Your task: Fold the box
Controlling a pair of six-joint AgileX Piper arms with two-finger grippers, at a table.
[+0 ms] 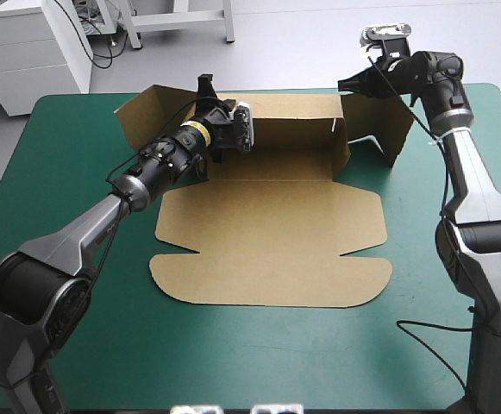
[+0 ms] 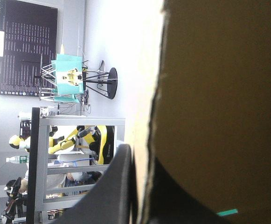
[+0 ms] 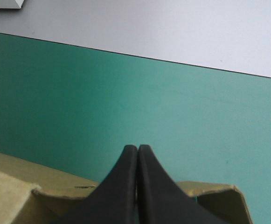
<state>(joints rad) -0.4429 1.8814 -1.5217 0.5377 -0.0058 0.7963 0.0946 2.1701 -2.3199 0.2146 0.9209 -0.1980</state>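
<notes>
Board of the brown box [image 1: 272,233] lies mid-table on the teal-green cover [image 1: 78,345], its lid panel flat toward 6 o'clock, its back wall and both end flaps raised toward 12 o'clock. Only the high view gives this layout: the left gripper [image 1: 205,86] sits at the box's 11 o'clock corner, the right gripper [image 1: 347,84] at its 1 o'clock flap. The grips show only in the wrist views. In the left wrist view one black finger [image 2: 119,186] presses beside the edge of the box [image 2: 219,93], the other lies dark on the far face, so the sheet is clamped between them. In the right wrist view the right gripper [image 3: 137,148] is closed tip to tip, the box [image 3: 14,182] under it and the cover [image 3: 79,93] ahead
</notes>
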